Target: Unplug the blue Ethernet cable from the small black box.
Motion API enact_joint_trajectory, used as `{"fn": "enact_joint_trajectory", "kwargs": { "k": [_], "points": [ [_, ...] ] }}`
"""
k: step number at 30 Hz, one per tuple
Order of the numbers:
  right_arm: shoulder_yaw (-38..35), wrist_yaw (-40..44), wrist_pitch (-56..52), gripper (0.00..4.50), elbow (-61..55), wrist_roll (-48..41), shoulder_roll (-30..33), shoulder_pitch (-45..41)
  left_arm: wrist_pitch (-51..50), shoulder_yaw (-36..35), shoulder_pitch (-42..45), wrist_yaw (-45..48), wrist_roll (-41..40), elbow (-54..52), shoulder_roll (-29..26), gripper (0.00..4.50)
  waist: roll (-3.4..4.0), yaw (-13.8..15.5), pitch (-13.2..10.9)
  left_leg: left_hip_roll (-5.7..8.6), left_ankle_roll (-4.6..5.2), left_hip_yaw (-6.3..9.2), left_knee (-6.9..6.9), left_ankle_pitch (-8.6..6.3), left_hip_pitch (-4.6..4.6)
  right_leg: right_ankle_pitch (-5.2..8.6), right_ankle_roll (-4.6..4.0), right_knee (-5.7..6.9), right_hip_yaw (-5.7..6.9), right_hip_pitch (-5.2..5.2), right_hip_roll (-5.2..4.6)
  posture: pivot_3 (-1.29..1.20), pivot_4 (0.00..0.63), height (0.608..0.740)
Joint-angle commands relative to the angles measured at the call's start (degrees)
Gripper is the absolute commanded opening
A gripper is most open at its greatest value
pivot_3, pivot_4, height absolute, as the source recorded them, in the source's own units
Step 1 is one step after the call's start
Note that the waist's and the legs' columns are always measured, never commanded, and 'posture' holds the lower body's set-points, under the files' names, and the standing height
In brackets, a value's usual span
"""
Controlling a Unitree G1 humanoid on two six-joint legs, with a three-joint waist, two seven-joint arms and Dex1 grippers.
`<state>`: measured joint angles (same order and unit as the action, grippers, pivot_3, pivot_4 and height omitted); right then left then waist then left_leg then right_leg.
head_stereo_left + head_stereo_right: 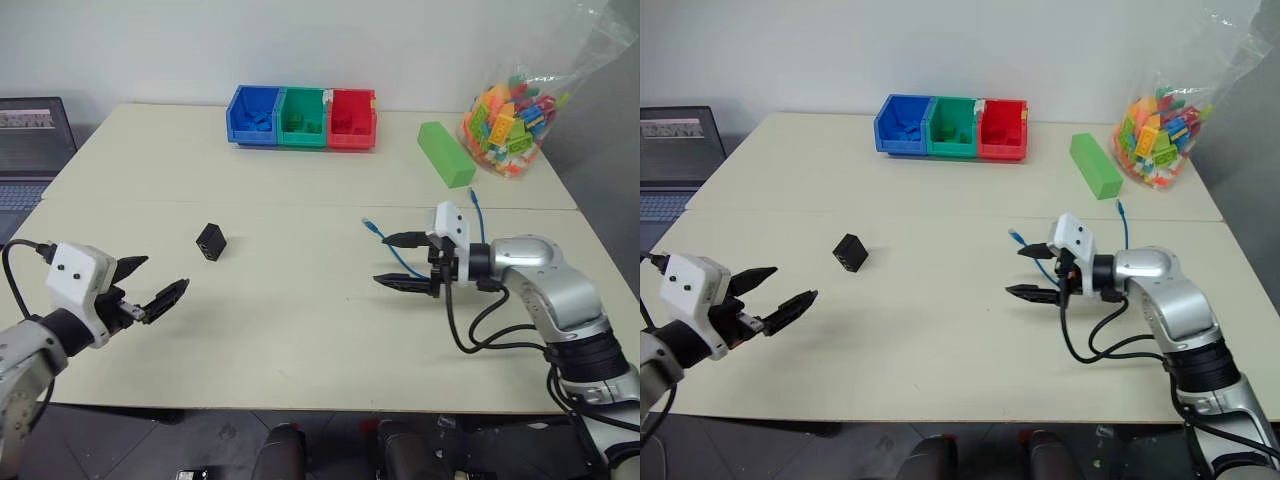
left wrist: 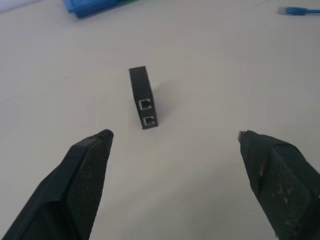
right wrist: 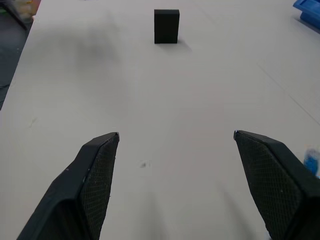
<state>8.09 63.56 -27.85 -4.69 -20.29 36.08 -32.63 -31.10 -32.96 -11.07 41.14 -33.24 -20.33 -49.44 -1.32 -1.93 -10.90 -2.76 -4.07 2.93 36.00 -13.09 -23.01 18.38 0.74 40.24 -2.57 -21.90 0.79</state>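
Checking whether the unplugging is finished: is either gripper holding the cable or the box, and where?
Nothing is held. Left gripper and right gripper are open; box and cable lie apart on the table.

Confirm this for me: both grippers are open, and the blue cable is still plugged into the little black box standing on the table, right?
Not plugged in. The left wrist view shows the small black box with both ports empty; the blue Ethernet cable lies apart by the right gripper.

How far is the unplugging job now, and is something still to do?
The unplugging looks done: the small black box stands alone on the table, both its ports empty in the left wrist view. The blue Ethernet cable lies apart by the right gripper. Nothing is in hand: the right and left gripper are open. Nothing seems left.
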Motion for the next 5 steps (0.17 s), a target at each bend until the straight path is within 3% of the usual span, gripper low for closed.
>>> {"fn": "enact_joint_trajectory", "kwargs": {
  "k": [1, 5],
  "points": [
    [-1.8, 3.1, 3.8, 3.89, 3.5, 0.3, 2.2, -2.9, -1.5, -3.6, 0.4, 2.5, -1.9, -1.5, -2.2, 4.27, -0.01, 0.0, 0.0, -0.01, 0.00, 0.00, 0.00, 0.00, -0.01, 0.00, 0.00, -0.02, 0.00, 0.00, 0.00, 0.00, 0.150, 0.740],
    [-1.8, 4.1, 5.7, 3.89, 6.1, 0.7, 2.6, -4.0, -2.6, -4.1, 0.5, 4.1, -2.9, -1.7, -2.4, 4.27, -0.01, 0.0, 0.0, -0.02, 0.00, -0.02, 0.00, 0.00, 0.00, -0.01, -0.01, -0.04, -0.03, 0.00, 0.00, 0.00, 0.150, 0.740]
  ]
}}
